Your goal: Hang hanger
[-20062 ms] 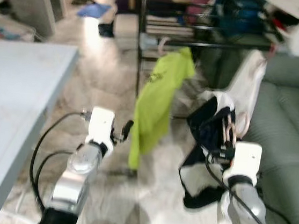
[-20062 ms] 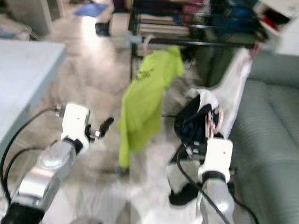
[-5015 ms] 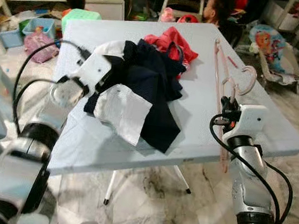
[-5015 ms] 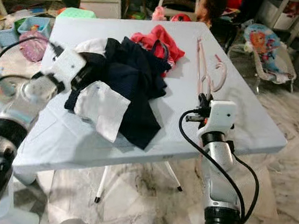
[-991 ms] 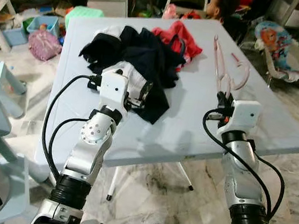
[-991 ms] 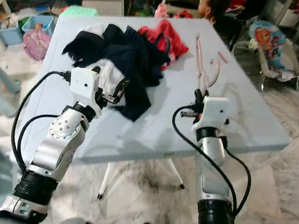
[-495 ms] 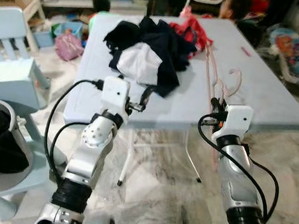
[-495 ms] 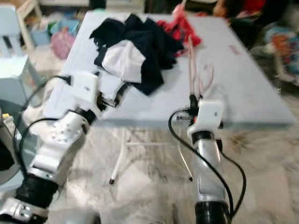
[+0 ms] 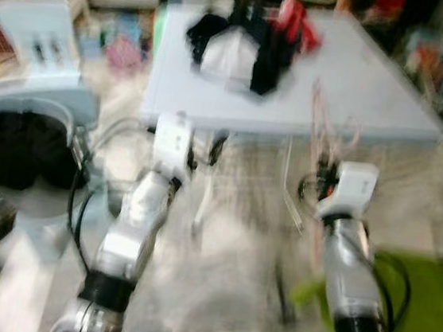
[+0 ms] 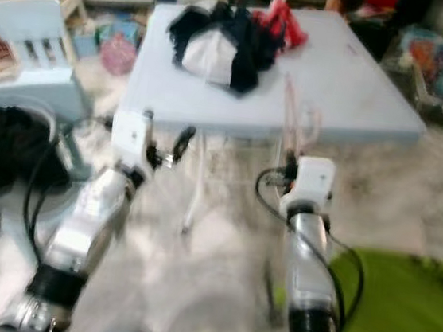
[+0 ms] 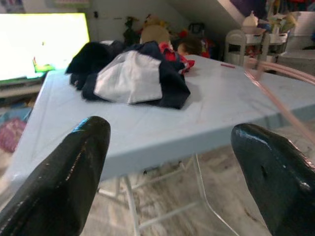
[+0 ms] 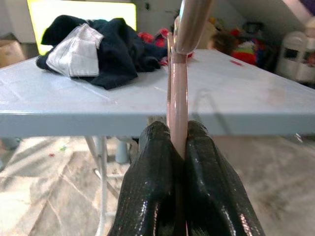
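The right gripper (image 12: 178,147) has its fingers clamped on the pink hanger (image 12: 178,93), held upright just off the table's (image 10: 356,109) near edge. The left gripper (image 11: 167,162) hangs spread and empty. Carrying the hanger to a rail likely calls for a firm, level grip.

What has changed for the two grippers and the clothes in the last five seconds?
The left gripper let go of the dark clothes, which now lie heaped on the table, and it hangs open in front of the table edge. The view has backed away from the table, so the robot has stepped back. The right gripper stays shut on the pink hanger.
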Robot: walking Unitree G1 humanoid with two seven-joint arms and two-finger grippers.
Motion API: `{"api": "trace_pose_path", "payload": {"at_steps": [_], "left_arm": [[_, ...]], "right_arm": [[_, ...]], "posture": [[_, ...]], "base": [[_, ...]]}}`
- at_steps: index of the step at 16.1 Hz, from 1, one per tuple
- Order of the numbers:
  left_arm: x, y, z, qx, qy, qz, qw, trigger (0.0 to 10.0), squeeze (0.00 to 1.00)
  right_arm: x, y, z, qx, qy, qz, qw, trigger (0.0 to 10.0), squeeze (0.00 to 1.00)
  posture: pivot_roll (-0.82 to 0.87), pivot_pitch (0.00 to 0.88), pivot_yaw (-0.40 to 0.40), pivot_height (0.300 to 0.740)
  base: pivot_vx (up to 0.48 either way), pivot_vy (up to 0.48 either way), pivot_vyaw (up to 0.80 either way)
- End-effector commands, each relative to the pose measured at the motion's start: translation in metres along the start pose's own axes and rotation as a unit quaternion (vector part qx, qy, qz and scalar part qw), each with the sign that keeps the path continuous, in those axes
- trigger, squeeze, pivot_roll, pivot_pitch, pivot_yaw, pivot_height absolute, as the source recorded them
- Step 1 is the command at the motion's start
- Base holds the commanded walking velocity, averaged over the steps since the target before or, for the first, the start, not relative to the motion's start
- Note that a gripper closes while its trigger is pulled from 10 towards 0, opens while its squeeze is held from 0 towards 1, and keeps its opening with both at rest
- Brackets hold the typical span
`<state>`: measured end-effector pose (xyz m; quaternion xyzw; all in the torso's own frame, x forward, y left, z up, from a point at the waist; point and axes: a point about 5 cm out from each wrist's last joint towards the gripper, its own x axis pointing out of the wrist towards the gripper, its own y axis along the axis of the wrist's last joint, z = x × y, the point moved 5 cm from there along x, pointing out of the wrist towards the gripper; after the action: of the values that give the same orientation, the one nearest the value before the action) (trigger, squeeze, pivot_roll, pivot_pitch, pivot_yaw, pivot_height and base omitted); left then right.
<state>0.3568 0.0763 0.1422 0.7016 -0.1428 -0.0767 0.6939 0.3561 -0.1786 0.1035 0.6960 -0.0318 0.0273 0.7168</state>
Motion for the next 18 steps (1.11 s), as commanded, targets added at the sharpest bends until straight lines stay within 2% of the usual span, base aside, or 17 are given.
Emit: {"api": "trace_pose_path", "payload": {"at_steps": [1,5,7,8,9,10,11,14,16,17,18], "left_arm": [[-0.003,-0.001,-0.007,0.004,0.009,-0.004,1.000,10.0,0.00],[-0.005,-0.015,-0.011,0.004,0.004,-0.030,1.000,10.0,0.00],[-0.002,-0.017,-0.010,-0.003,0.005,-0.031,0.999,10.0,0.00],[-0.003,-0.018,-0.010,-0.004,0.006,-0.032,0.999,10.0,0.00],[-0.004,-0.018,-0.009,-0.005,0.007,-0.032,0.999,10.0,0.00],[-0.003,-0.018,-0.006,-0.005,0.007,-0.031,0.999,10.0,0.00],[-0.002,-0.019,-0.005,-0.002,0.007,-0.032,0.999,10.0,0.00],[-0.005,-0.016,-0.004,0.016,0.003,-0.031,0.999,10.0,0.00],[-0.011,-0.027,-0.010,0.013,0.014,-0.052,0.998,10.0,0.00],[-0.016,-0.038,-0.011,0.010,0.016,-0.065,0.998,10.0,0.00],[-0.017,-0.042,-0.010,0.006,0.016,-0.070,0.997,10.0,0.00]], "right_arm": [[0.000,0.007,-0.002,-0.003,-0.003,0.017,1.000,10.0,0.00],[0.000,-0.001,0.001,0.000,-0.023,0.004,1.000,10.0,0.00],[0.003,-0.004,0.002,-0.039,-0.016,-0.004,0.999,10.0,0.00],[0.002,-0.006,0.006,-0.013,-0.027,-0.011,0.999,10.0,0.00],[0.001,-0.006,0.012,-0.011,-0.042,-0.012,0.999,10.0,0.00],[0.000,-0.004,0.017,-0.034,-0.040,-0.006,0.999,10.0,0.00],[-0.001,-0.008,0.018,-0.034,-0.032,-0.018,0.999,10.0,0.00],[-0.004,0.001,0.023,-0.062,-0.039,-0.002,0.997,10.0,0.00],[-0.013,-0.004,0.033,-0.066,-0.064,-0.014,0.996,10.0,0.00],[-0.024,-0.008,0.043,-0.077,-0.082,-0.023,0.993,10.0,0.00],[-0.028,-0.011,0.046,-0.084,-0.086,-0.028,0.992,10.0,0.00]], "posture": [[0.02,0.000,0.026,0.740],[0.01,0.000,0.037,0.740],[0.01,0.000,0.032,0.740],[0.00,0.000,0.035,0.740],[-0.01,0.000,0.038,0.740],[0.00,0.000,0.041,0.740],[0.00,0.000,0.042,0.740],[0.00,0.000,0.027,0.740],[-0.02,0.000,0.021,0.740],[-0.04,0.000,0.022,0.740],[-0.05,0.000,0.024,0.740]], "base": [[0.000,0.000,0.00],[0.000,0.328,0.00],[0.000,0.480,0.00],[0.000,0.480,0.00],[0.000,0.480,0.00],[0.000,0.480,0.00],[0.000,0.480,0.00],[0.000,0.480,0.00],[0.000,0.480,0.00],[0.000,0.480,-0.46],[0.000,0.480,-0.54]]}}
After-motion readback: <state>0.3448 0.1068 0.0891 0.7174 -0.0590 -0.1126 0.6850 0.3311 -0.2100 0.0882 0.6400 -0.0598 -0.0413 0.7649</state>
